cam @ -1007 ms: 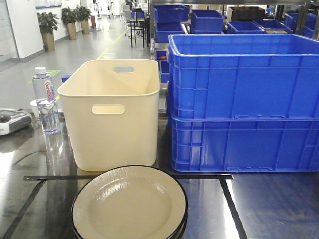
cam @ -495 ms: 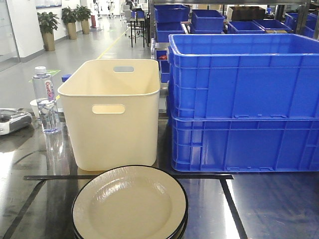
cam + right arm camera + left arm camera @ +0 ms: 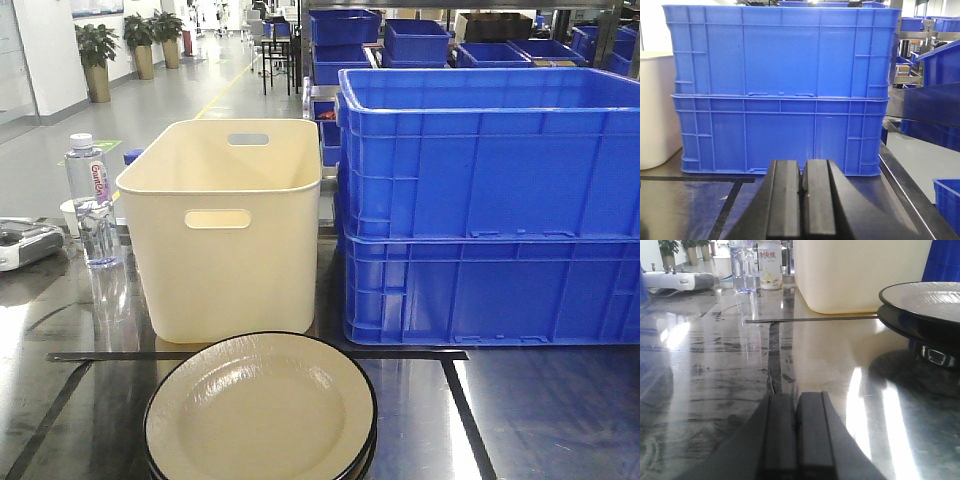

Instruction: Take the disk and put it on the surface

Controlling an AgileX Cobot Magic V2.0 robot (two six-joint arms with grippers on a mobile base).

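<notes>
Waiting pre-grasp: both the left gripper [image 3: 796, 435] and right gripper [image 3: 802, 200] are clenched empty; the next move calls for opening one onto the top plate [image 3: 260, 405] of the stack.

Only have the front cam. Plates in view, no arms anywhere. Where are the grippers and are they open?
Observer: Left gripper is shut, empty, low over the steel tabletop.
Operator: Where are the plates from it?
Observer: In the left wrist view the plate stack is ahead and to the right, untouched.
Operator: And the right one?
Observer: Right gripper is shut too, holding nothing, and faces the stacked blue crates.
Operator: Anything near the water bottle I can't see?
Observer: The left wrist view shows a small cream bottle with a printed label standing beside the water bottle.
</notes>
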